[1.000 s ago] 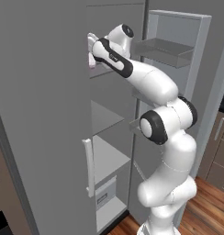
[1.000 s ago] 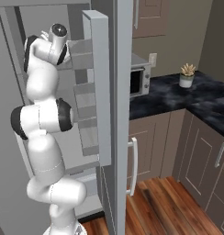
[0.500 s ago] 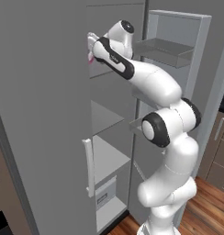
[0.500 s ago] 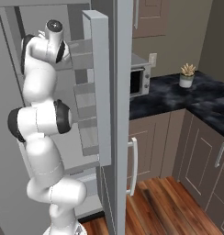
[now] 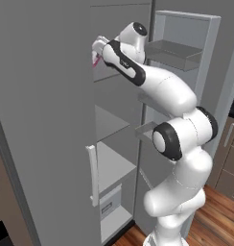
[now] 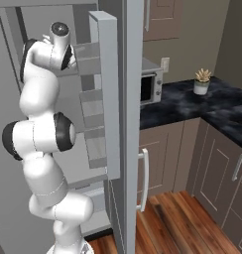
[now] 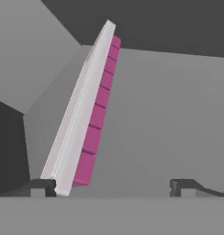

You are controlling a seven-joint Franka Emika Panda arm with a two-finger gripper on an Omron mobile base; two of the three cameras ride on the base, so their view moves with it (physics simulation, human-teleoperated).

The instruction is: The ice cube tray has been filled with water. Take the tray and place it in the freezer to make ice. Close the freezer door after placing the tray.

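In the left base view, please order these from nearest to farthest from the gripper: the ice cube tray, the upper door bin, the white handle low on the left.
1. The ice cube tray: right at the gripper, inside the freezer near its top.
2. The upper door bin: to the right, on the open freezer door.
3. The white handle: far below, low on the left.

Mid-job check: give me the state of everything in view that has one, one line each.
ice cube tray: inside the freezer on an upper shelf, seen edge-on, beside one finger, not gripped.
gripper: open, fingers spread wide.
freezer: open, arm reaching into the upper compartment.
freezer door: swung open, not yet closed.
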